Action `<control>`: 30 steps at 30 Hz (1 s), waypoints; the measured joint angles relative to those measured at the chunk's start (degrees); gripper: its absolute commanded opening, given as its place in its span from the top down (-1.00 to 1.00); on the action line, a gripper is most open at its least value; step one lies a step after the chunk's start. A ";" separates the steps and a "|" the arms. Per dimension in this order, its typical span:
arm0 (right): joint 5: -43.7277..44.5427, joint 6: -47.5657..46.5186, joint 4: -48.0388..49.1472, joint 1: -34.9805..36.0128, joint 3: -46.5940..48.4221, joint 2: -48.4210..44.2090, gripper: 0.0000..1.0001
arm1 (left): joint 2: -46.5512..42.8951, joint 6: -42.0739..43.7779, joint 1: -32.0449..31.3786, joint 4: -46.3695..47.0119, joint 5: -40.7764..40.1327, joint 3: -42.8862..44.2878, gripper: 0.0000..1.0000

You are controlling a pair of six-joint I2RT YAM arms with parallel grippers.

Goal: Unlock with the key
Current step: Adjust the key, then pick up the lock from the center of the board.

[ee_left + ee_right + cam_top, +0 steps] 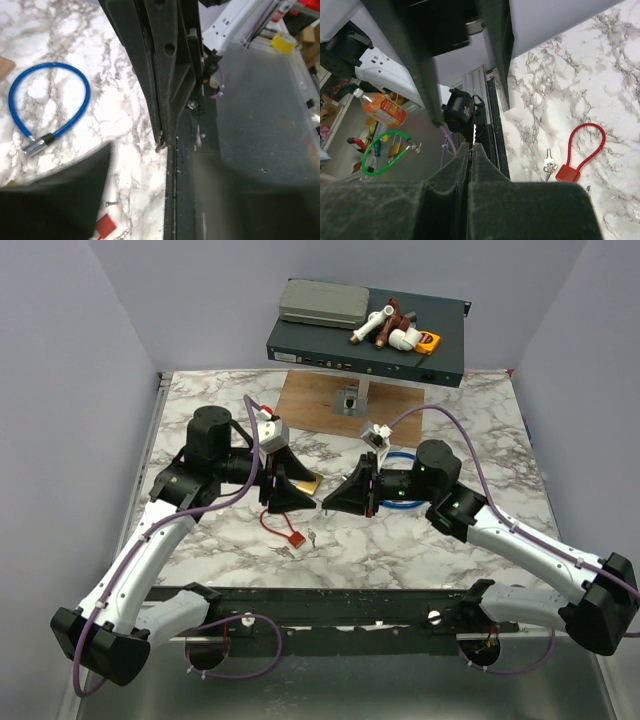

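one marbled table (430, 545), lilac walls (200, 300), pinched key (474, 133)

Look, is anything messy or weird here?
A little. Pipe fittings and a tape measure lie jumbled on the black box at the far edge. The red lock lies loose with keys scattered beside it.

Legible text, numbers, brands: none in any view.
Item 1: bottle (379, 107), left of the right wrist view; orange label, print too small to read.
Item 2: flat dark unit (400, 362), top centre of the overhead view; front-panel markings cannot be made out.
Item 3: yellow roll (283, 42), upper right of the left wrist view; blurred, no lettering made out.
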 measured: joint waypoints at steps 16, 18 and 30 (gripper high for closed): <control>3.15 -0.13 -18.01 -1.49 1.79 -4.83 0.99 | 11.06 58.93 3.50 -35.50 -10.27 6.05 -0.97; 4.57 -0.04 -19.78 -1.53 1.79 -7.28 0.99 | 16.55 68.59 3.45 -40.54 -13.46 6.10 -0.97; 12.79 1.97 -25.44 -1.86 0.96 -15.69 0.99 | 24.87 98.44 0.20 -41.70 -25.90 -1.27 -0.77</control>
